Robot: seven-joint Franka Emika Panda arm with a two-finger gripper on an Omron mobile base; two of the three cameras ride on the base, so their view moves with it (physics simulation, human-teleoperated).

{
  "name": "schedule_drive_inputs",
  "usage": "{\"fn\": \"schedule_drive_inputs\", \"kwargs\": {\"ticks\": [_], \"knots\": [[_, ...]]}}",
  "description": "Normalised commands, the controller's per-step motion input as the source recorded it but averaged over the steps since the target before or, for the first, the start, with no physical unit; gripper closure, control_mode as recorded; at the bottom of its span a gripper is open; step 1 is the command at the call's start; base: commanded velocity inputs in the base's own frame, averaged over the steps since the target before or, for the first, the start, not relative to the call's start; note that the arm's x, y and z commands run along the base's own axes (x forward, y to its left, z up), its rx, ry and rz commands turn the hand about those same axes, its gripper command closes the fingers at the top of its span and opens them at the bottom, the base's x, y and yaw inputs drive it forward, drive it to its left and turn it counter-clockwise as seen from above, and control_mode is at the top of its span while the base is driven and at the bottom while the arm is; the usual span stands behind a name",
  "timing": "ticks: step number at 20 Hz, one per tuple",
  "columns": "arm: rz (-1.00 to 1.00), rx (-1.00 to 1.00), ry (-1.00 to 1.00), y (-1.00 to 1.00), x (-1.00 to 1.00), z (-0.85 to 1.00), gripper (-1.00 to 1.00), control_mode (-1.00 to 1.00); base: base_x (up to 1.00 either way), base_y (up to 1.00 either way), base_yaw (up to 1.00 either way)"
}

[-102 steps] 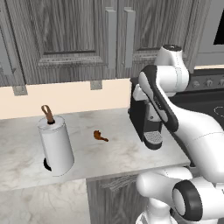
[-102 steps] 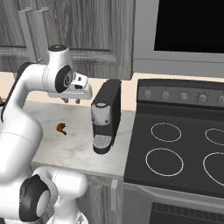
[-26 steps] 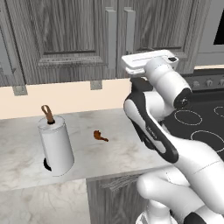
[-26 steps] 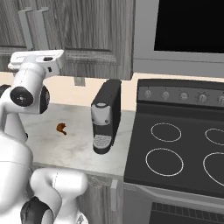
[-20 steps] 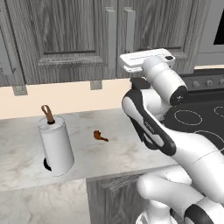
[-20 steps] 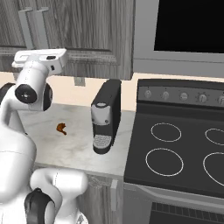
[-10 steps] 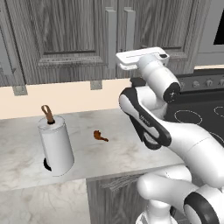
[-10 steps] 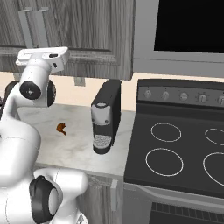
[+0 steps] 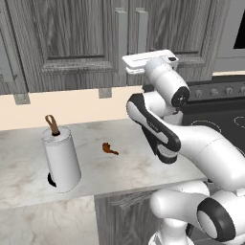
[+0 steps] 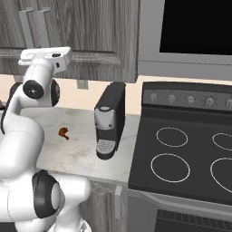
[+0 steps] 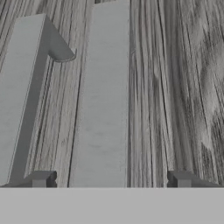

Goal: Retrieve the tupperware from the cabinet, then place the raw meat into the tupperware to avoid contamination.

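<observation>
Cabinet: the grey wood-grain wall cabinet hangs above the counter, doors closed; nothing of its inside can be seen.
Handles: two long vertical bar handles sit side by side at the door seam; in the hand view the right handle runs up between the finger tips, with the left handle beside it.
Arm: raised high, hand level with the lower part of the doors and pointed straight at them.
Gripper: the gripper has its jaws spread wide, one tip on either side of the right handle, clamped on nothing. Whether the tips already reach the bar I cannot tell.
Tupperware: presumably behind the closed doors; no container on the counter.
Raw meat: the small brown-orange raw meat lies bare on the marble counter, well apart from the hand, between the paper-towel roll and the arm.
Other things: a black coffee machine stands at the counter's end, just beside the stove.
Done: by my reading nothing yet; the hand is only lined up on a handle.
Left: close on the handle, pull the door open, take the container out, set it down, then move the meat into it.
</observation>
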Motion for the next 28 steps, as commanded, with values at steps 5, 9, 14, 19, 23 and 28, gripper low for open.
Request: {"fn": "schedule_drive_inputs", "kwargs": {"ticks": [5, 9, 14, 19, 23, 28], "knots": [[0.00, 0.00, 0.00, 0.02, 0.24, 0.00, -1.00, -1.00, 0.00, 0.00, 0.00], [0.00, -0.01, 0.00, 0.05, 0.25, 0.00, 1.00, -1.00, 0.00, 0.00, 0.00], [0.00, -0.01, 0.00, 0.04, 0.23, 0.00, 1.00, -1.00, 0.00, 0.00, 0.00], [0.00, 0.00, 0.00, 0.01, 0.18, 0.00, 1.00, -1.00, 0.00, 0.00, 0.00], [0.00, 0.00, 0.00, 0.10, 0.09, 0.00, 1.00, -1.00, 0.00, 0.00, 0.00], [0.00, 0.00, 0.04, 0.10, -0.19, 0.00, 1.00, -1.00, 0.00, 0.00, 0.00]]}}
